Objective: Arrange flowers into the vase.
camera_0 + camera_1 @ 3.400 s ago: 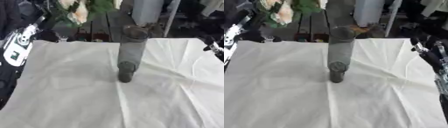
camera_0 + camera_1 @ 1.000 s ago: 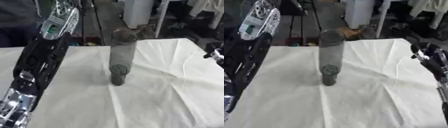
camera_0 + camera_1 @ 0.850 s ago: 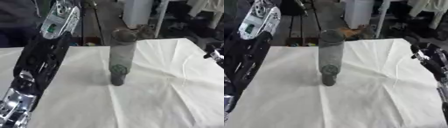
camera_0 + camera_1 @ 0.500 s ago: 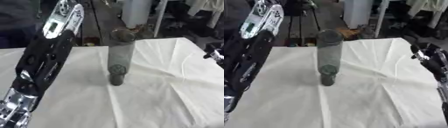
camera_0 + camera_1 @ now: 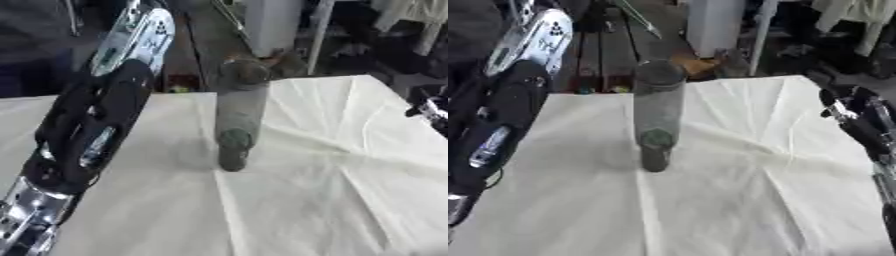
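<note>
Your vase [image 5: 236,117], a tall grey cylinder with a darker base, stands upright near the middle of the bench [image 5: 289,210], which is covered by a creased white cloth [image 5: 737,200]. Its open mouth sits toward the far edge of the bench, and nothing shows inside it. No flowers appear on the cloth around it. Your left arm [image 5: 92,125] rises from the lower left corner and stretches up and away toward the far left, black with silver and white panels, passing beside the vase without touching it. The left hand itself lies beyond the top edge of both views, so you cannot tell from here whether its fingers are apart or clamped on anything. A thin green stem-like line [image 5: 636,20] shows at the top of the right eye view, above the vase mouth; what it belongs to is not clear. Your right hand [image 5: 859,122] shows at the right edge, low over the cloth and well apart from the vase, black with silver parts. Its fingers [image 5: 839,106] look relaxed and slightly apart, holding nothing. Beyond the bench there is dark clutter and a white upright post [image 5: 319,30].
</note>
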Controlling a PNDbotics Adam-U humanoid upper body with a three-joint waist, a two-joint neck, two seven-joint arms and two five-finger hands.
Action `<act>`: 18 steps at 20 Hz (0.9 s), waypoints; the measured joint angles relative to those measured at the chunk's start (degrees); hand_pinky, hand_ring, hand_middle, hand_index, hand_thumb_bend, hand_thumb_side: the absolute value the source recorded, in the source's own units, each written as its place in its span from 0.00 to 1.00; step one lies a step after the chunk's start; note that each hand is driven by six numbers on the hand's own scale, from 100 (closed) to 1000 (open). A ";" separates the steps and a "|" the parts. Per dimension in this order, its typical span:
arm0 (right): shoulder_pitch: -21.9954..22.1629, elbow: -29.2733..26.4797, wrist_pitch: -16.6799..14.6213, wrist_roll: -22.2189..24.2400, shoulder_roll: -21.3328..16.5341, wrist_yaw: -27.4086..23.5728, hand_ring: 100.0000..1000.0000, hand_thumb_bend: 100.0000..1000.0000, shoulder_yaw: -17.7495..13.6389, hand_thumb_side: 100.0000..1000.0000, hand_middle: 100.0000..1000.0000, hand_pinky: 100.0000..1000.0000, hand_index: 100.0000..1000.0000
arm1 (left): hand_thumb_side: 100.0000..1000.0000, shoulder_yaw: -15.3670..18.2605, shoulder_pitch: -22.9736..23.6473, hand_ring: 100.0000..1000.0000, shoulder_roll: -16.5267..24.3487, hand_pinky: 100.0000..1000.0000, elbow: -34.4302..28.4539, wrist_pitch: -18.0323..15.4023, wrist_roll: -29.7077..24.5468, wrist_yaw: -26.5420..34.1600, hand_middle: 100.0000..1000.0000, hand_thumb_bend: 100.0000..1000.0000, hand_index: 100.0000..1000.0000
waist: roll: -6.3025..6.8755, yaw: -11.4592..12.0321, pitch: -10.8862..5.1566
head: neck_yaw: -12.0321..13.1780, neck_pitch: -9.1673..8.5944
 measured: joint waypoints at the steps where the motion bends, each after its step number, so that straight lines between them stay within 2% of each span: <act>1: 0.00 0.00 0.00 0.00 0.00 0.00 0.45 0.42 0.00 0.53 0.51 0.59 0.68 | 0.40 -0.04 0.01 0.00 0.02 0.00 0.02 0.29 -0.08 0.04 0.00 1.00 0.00 | 0.00 0.05 0.00 | -0.07 0.00; 18: 0.01 0.00 0.01 0.01 0.00 0.00 0.45 0.42 -0.01 0.52 0.51 0.59 0.68 | 0.44 -2.10 1.19 0.00 1.02 0.00 4.62 2.88 -2.73 -6.50 0.00 0.96 0.00 | 0.39 0.04 0.00 | -0.97 0.07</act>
